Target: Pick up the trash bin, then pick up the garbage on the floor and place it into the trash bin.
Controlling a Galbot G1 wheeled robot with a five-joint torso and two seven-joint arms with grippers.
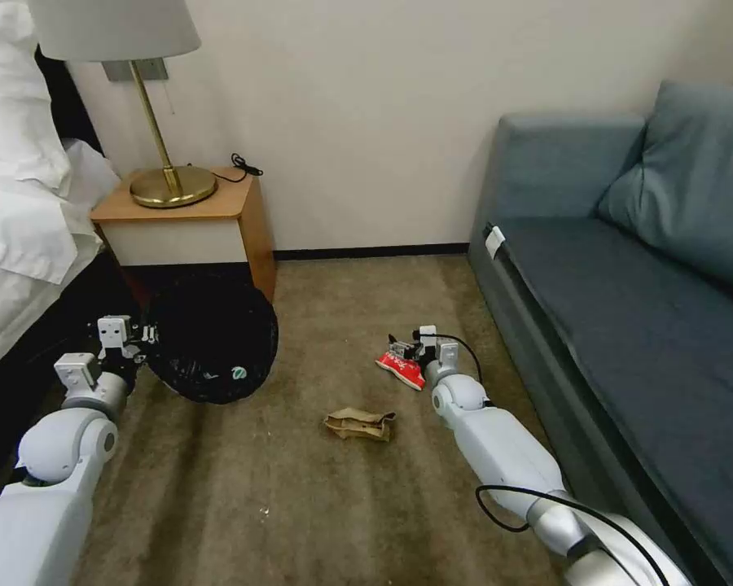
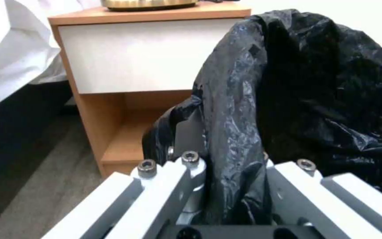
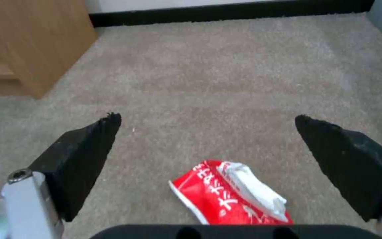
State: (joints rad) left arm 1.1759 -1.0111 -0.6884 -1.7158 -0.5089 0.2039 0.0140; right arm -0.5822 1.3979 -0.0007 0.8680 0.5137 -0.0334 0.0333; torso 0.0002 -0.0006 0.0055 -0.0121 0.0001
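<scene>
The trash bin (image 1: 212, 338), lined with a crinkly black bag, is tilted with its mouth toward me beside the nightstand. My left gripper (image 1: 130, 340) is shut on its bag-covered rim; in the left wrist view the gripper (image 2: 226, 159) pinches the rim of the bin (image 2: 323, 99). A red-and-white packet (image 1: 401, 368) lies on the carpet. My right gripper (image 1: 403, 348) hovers just above it, open, and in the right wrist view the gripper (image 3: 206, 118) has its fingers spread wide over the packet (image 3: 226, 196). A crumpled brown paper wrapper (image 1: 360, 423) lies nearer to me.
A wooden nightstand (image 1: 195, 220) with a brass lamp (image 1: 167, 175) stands against the wall behind the bin. A bed with white linen (image 1: 16, 195) is at the left. A blue-grey sofa (image 1: 627, 325) runs along the right. Open carpet (image 1: 342, 309) lies between them.
</scene>
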